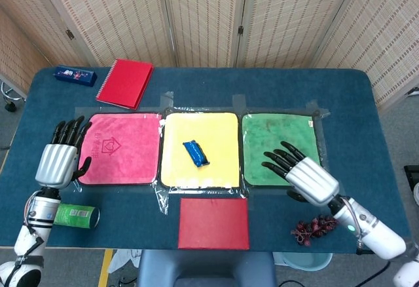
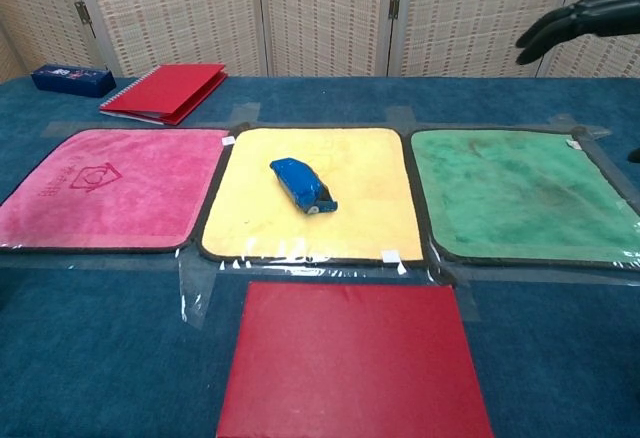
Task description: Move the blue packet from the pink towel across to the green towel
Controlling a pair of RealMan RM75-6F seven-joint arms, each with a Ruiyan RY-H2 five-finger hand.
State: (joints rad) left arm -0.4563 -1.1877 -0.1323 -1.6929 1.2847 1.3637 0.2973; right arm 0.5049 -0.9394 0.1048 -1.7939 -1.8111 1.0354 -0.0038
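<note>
The blue packet (image 1: 196, 153) (image 2: 302, 184) lies on the yellow towel (image 1: 216, 130) (image 2: 360, 198), between the pink towel (image 1: 121, 149) (image 2: 110, 193) and the green towel (image 1: 281, 146) (image 2: 520, 193). My left hand (image 1: 60, 159) hovers open at the pink towel's left edge, holding nothing. My right hand (image 1: 302, 175) hangs open above the green towel's near right part, its dark fingers (image 2: 570, 20) spread and pointing toward the packet. In the chest view only its fingers show, at the upper right.
A red notebook (image 1: 126, 82) and a blue box (image 1: 74, 75) lie at the back left. A red mat (image 1: 213, 223) sits at the front centre. A green can (image 1: 77, 216) lies at the front left, and grapes (image 1: 314, 228) at the front right.
</note>
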